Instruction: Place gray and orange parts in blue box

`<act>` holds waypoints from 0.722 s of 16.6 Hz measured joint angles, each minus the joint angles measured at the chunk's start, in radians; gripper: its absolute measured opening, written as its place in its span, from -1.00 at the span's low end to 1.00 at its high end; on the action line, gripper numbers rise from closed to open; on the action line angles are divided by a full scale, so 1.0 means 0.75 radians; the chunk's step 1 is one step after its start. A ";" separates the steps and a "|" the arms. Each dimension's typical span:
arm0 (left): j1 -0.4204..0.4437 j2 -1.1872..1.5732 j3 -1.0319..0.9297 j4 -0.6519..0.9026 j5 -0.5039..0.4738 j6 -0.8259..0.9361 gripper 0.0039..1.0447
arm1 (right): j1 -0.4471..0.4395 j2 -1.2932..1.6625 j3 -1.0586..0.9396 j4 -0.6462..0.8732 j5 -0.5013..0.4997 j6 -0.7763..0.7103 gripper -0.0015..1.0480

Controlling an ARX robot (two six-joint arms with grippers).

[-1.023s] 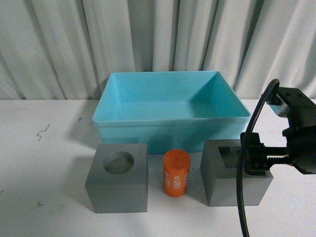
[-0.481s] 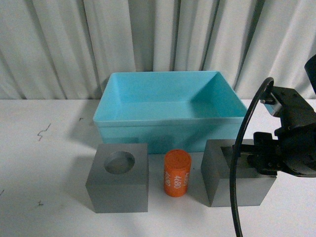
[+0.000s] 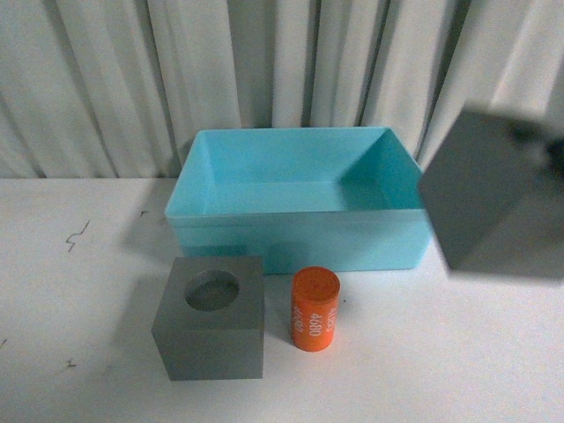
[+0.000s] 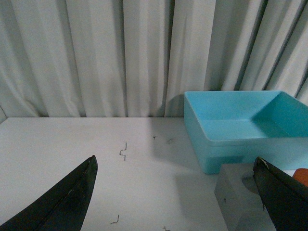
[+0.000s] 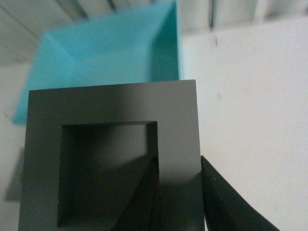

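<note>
The blue box (image 3: 300,240) stands at the table's middle back, empty. The gray cube with the round recess (image 3: 211,319) and the orange cylinder (image 3: 315,309) printed "4680" sit in front of it. My right gripper (image 5: 179,192) is shut on one wall of the gray cube with the rectangular recess (image 5: 178,115), one finger inside the recess, one outside. That cube (image 3: 489,194) hangs blurred in the air at the box's right end; the gripper is hidden behind it in the front view. My left gripper (image 4: 175,190) is open and empty, left of the round-recess cube (image 4: 238,192) and the box (image 4: 240,139).
A pale curtain (image 3: 264,70) hangs behind the white table (image 3: 79,291). Small dark marks (image 4: 123,151) lie on the table left of the box.
The right gripper has lifted the rectangular-recess cube off the table, up and to the right, beside the box's right end. The other cube and the cylinder have not moved.
</note>
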 joint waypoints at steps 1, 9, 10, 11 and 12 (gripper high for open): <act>0.000 0.000 0.000 0.000 0.000 0.000 0.88 | -0.026 -0.045 0.078 0.022 -0.033 -0.010 -0.64; 0.000 0.000 0.000 0.000 0.000 0.000 0.88 | 0.076 0.716 0.748 0.176 0.016 -0.053 -0.65; 0.000 0.000 0.000 0.000 0.000 0.000 0.88 | 0.098 0.771 0.799 0.154 0.036 -0.041 -0.65; 0.000 0.000 0.000 0.000 0.000 0.000 0.88 | 0.120 0.822 0.837 0.132 0.075 -0.032 -0.65; 0.000 0.000 0.000 0.000 0.000 0.000 0.88 | 0.133 0.871 0.860 0.120 0.113 -0.023 -0.65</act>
